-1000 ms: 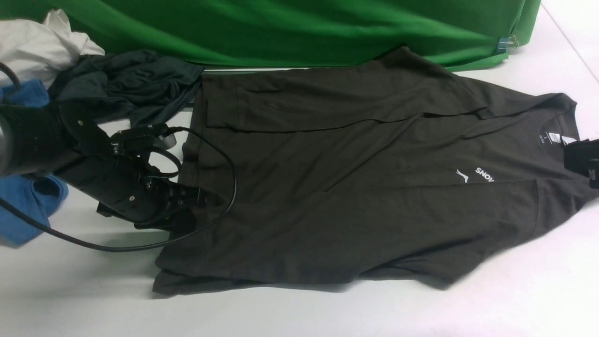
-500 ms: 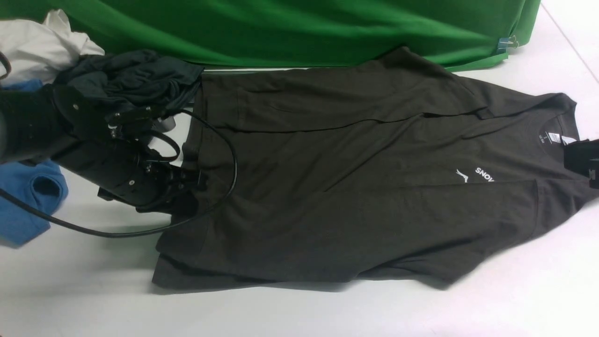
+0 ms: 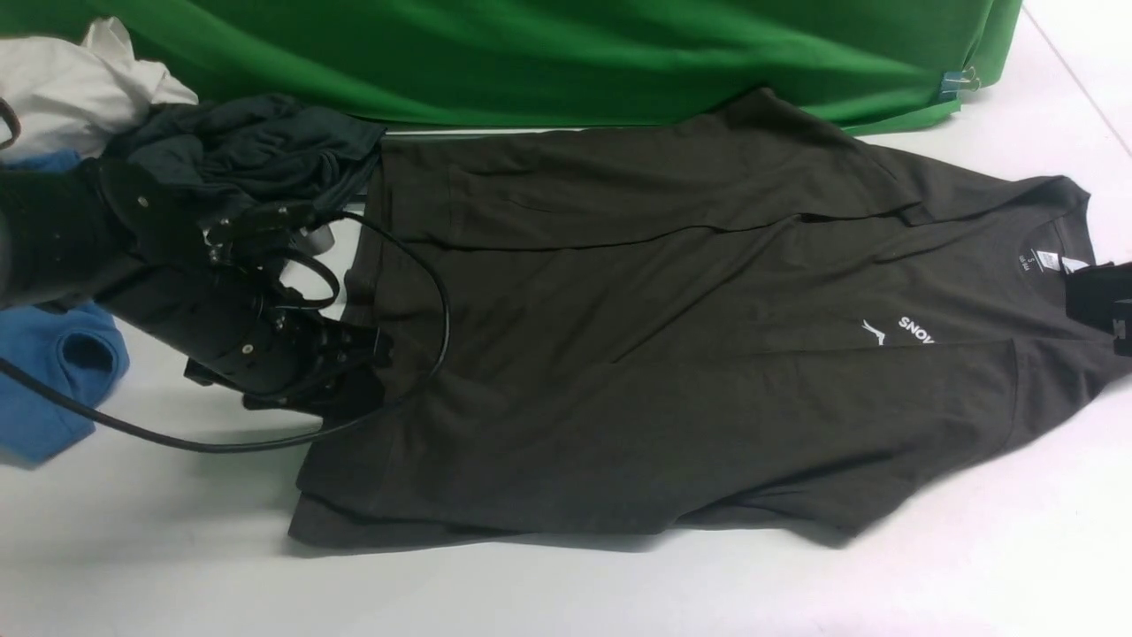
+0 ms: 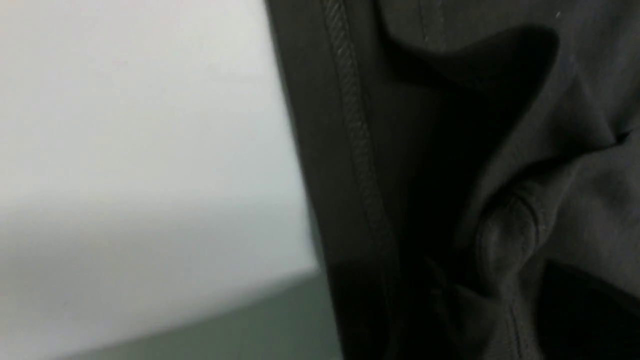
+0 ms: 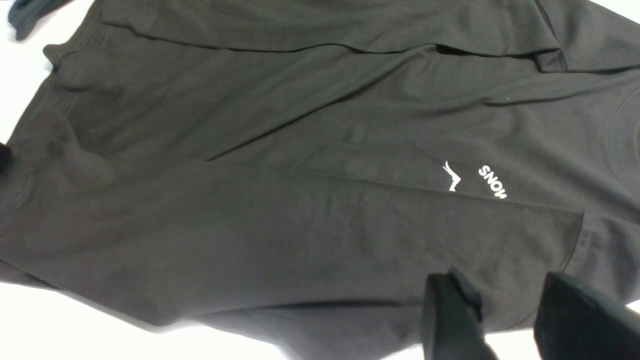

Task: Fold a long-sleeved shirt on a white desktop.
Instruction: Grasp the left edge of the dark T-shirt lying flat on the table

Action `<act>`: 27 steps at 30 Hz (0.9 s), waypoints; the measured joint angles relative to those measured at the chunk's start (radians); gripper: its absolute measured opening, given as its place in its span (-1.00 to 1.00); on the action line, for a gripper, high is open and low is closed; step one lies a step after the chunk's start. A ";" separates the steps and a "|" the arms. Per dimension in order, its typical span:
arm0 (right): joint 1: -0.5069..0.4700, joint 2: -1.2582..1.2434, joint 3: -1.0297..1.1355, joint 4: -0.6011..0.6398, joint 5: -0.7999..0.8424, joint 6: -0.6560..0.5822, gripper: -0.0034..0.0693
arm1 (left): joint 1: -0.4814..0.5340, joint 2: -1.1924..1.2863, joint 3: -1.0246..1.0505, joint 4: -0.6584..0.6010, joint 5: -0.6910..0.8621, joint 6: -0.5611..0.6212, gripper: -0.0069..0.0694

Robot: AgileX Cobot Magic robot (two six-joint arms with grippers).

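The long-sleeved shirt [image 3: 672,372], dark brown-grey, lies spread on the white desktop [image 3: 566,593] with both sleeves folded over its body. Its hem is at the left and its collar at the right. My left gripper [image 3: 358,376] is down on the hem edge. The left wrist view shows only the stitched hem [image 4: 360,150] and bunched dark fabric, with the fingers lost in shadow. My right gripper [image 3: 1101,301] hovers by the collar. Its fingers [image 5: 502,287] stand apart above the shirt [image 5: 280,225] with nothing between them.
A green cloth [image 3: 566,53] runs along the back. At the back left lie a black-teal garment [image 3: 248,150], a white cloth [image 3: 71,80] and a blue garment [image 3: 53,372]. A black cable [image 3: 438,310] loops from the left arm over the hem.
My left gripper has shifted slightly toward the back along the hem, and the fabric at that corner lies a little flatter. The right arm has not moved.
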 joint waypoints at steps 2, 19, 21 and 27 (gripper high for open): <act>0.000 0.000 0.000 0.000 -0.001 0.000 -0.25 | 0.000 -0.008 0.000 0.003 -0.014 -0.040 0.40; 0.000 0.000 0.000 -0.002 -0.034 0.000 -0.25 | 0.000 0.044 -0.057 0.025 0.028 -0.041 0.67; 0.000 0.000 0.000 -0.002 -0.035 0.000 -0.25 | 0.000 0.052 -0.057 0.040 0.015 -0.039 0.48; 0.000 0.000 0.000 -0.002 -0.035 0.000 -0.25 | 0.000 0.063 -0.057 0.040 0.018 -0.022 -0.24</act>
